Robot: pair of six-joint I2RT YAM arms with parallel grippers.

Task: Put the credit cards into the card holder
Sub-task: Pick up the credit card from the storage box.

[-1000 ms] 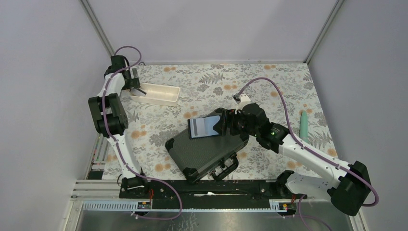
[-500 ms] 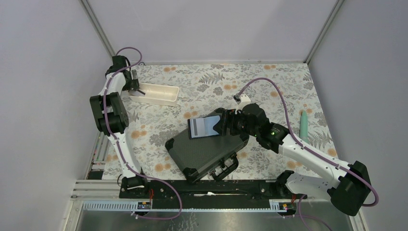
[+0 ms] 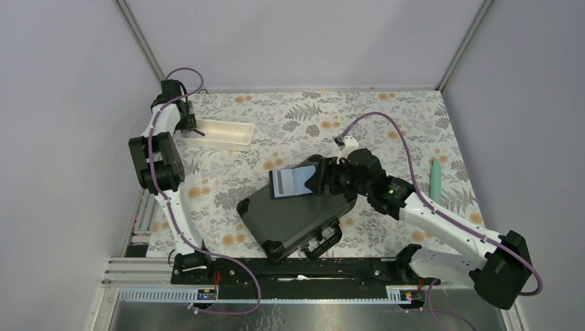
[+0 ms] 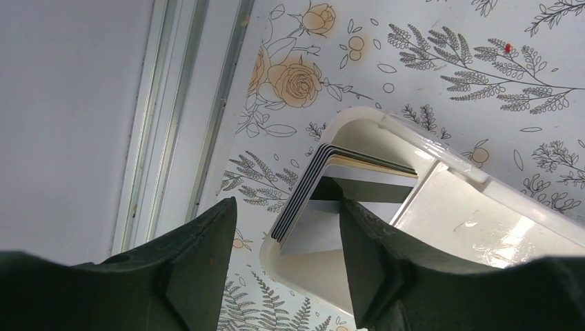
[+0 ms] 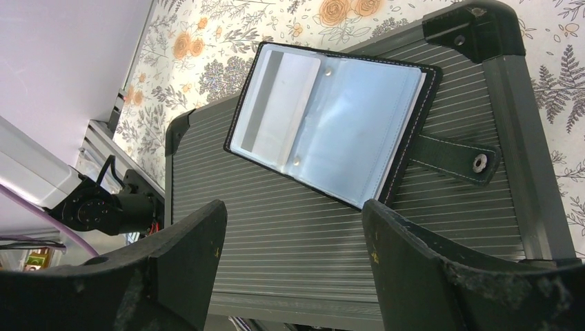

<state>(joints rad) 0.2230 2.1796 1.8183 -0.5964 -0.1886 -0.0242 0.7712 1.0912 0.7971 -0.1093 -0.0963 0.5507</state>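
Observation:
The credit cards are a stack of several, leaning on edge in the rounded end of a white tray. My left gripper straddles the stack's lower corner. One finger is outside the tray over the cloth and the other finger is inside it, with gaps on both sides. The card holder lies spread open on a black hard case, its snap tab out to the right. A pale card sits in its left pocket. My right gripper hovers open over the case, holding nothing.
The hard case lies mid-table with its handle toward the arm bases. The tray sits at the back left near the wall, with my left gripper at its left end. A pale green stick-shaped object lies at the right edge.
My left gripper's jaws have narrowed around the end of the card stack. The right arm and the card holder have not moved.

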